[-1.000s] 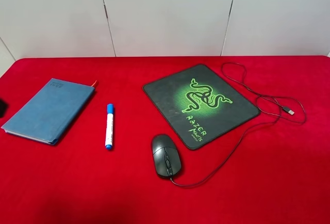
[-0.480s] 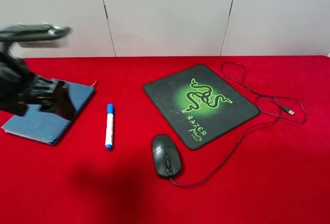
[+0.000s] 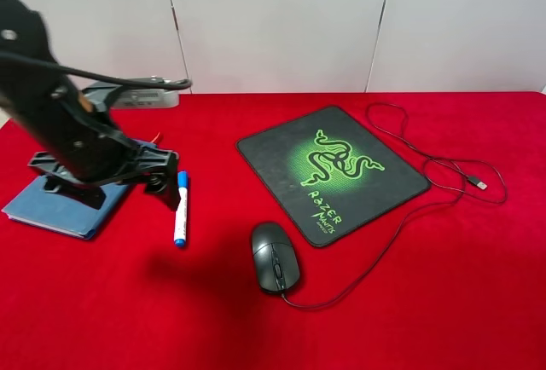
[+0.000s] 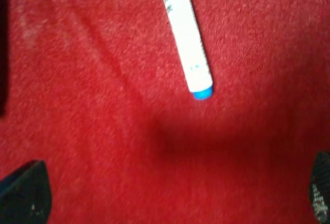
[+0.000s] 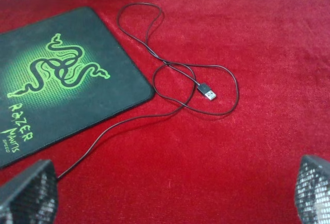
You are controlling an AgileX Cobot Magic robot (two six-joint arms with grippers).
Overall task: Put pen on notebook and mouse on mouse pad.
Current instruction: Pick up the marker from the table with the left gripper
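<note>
Top view, room: we see bare red cloth (image 3: 409, 302) around the pen (image 3: 180, 210), which lies between notebook (image 3: 51, 208) and mouse (image 3: 275, 257); the mouse sits just off the mouse pad (image 3: 333, 174), at its near edge.
Top view, left gripper (image 3: 164, 187): just beside the pen's capped end.
Left wrist, pen: white barrel, blue end, ahead of our widely spread, empty jaws.
Right wrist, right gripper (image 5: 170, 195): spread wide, empty; cable (image 5: 196, 87) ahead.

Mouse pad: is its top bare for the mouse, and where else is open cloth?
The mouse pad is bare. Open cloth lies in front of the mouse and between pen and pad. Crowded: cable loops right of the pad; left gripper hovers by the pen, beside the notebook.
</note>
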